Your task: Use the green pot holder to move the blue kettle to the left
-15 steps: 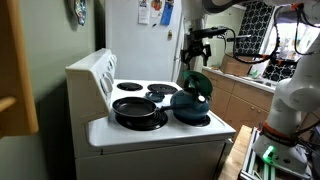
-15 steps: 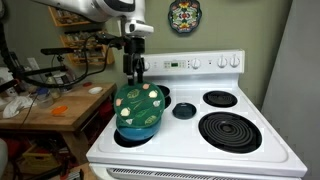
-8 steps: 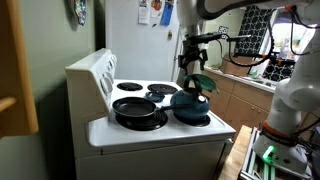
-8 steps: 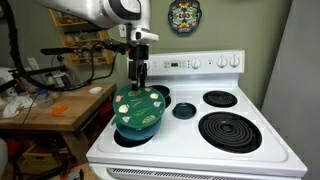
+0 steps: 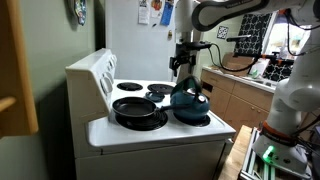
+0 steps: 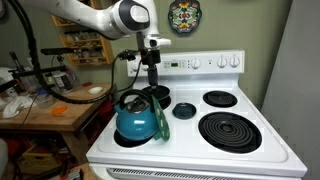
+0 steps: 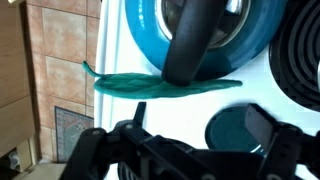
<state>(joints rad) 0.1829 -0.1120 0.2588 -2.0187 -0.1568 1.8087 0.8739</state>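
Tool: black two-finger tool (image 6: 152, 84), jaws wide, nothing between them, hanging just behind the kettle in both exterior views (image 5: 182, 64); both fingers frame the bottom of the wrist view (image 7: 190, 138).
Kettle: squat rounded teal-blue kettle (image 6: 135, 120) with arched dark handle (image 6: 134, 97), upright on the front burner at the stove corner next to the wooden counter; also seen at (image 5: 190, 104) and filling the top of the wrist view (image 7: 150, 25).
Pot holder: small floppy green cloth pot holder (image 6: 163, 122), up on edge at the kettle's side, between the kettle and the small dark dish (image 6: 183, 109); thin green strip in the wrist view (image 7: 165, 87); touching the kettle or just beside it, cannot tell.
Stove: white electric stove (image 6: 255, 155), large black coil burner (image 6: 230, 130) well apart from the kettle.
Counter: wooden counter (image 6: 45, 112) beside the stove, cluttered.
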